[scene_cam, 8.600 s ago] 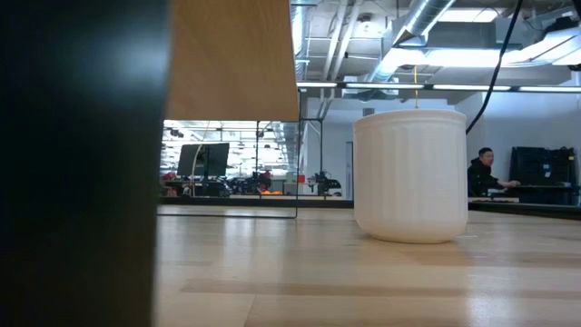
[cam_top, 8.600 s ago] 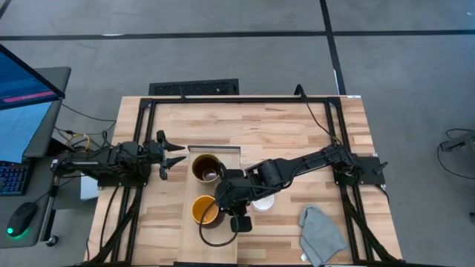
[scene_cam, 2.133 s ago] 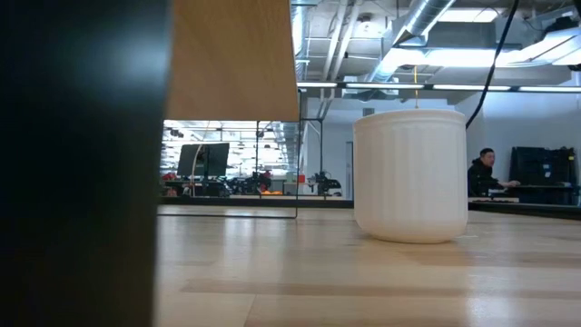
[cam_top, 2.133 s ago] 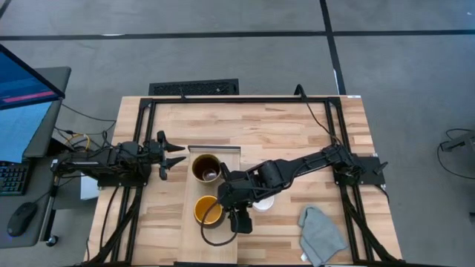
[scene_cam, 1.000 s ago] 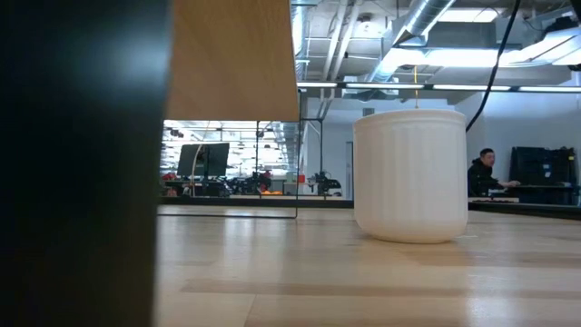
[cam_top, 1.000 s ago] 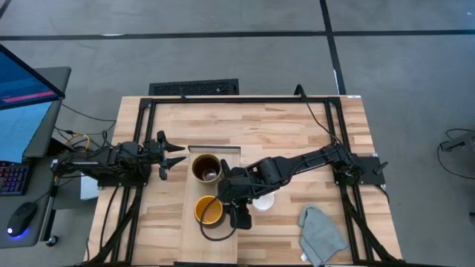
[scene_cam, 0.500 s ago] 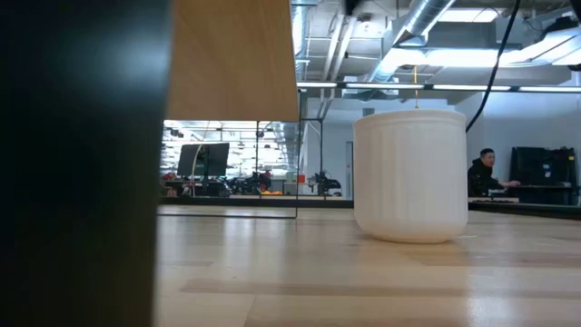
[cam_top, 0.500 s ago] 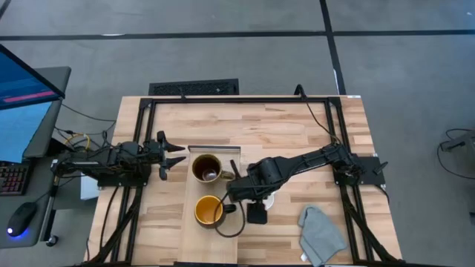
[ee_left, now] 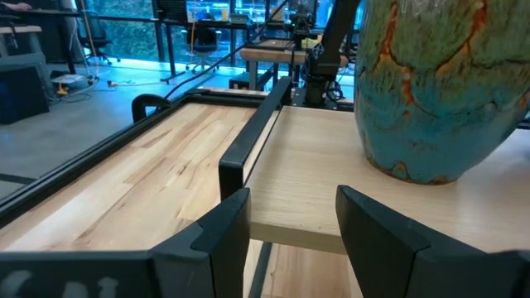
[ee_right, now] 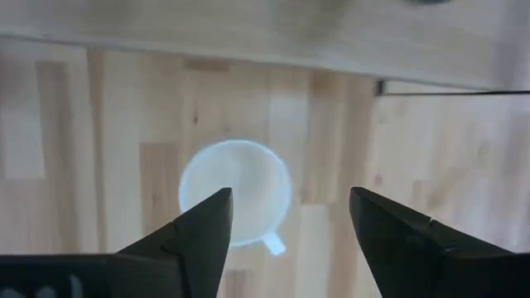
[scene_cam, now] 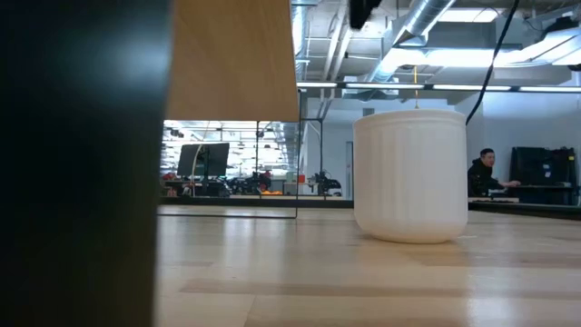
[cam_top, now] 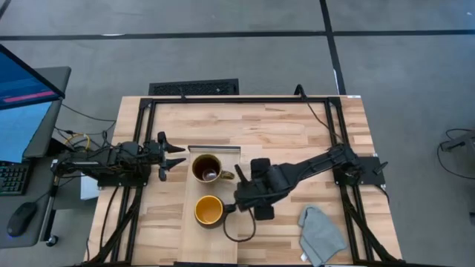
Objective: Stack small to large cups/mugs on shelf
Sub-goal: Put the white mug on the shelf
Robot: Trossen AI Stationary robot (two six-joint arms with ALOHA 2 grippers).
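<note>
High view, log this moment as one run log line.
right gripper: open, above white mug | left gripper: open, waiting at shelf end | brown mug, yellow-inside mug: on shelf | white mug: on table

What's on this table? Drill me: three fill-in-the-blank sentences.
The small mug under the open right gripper is coloured ____.
The brown mug and the dark mug both stand on the ____.
The grey cloth lies nearest the ____ arm.
Missing words: white; shelf; right.

floor: grey concrete | ceiling: exposed ducts | left: blue monitor, desk
</note>
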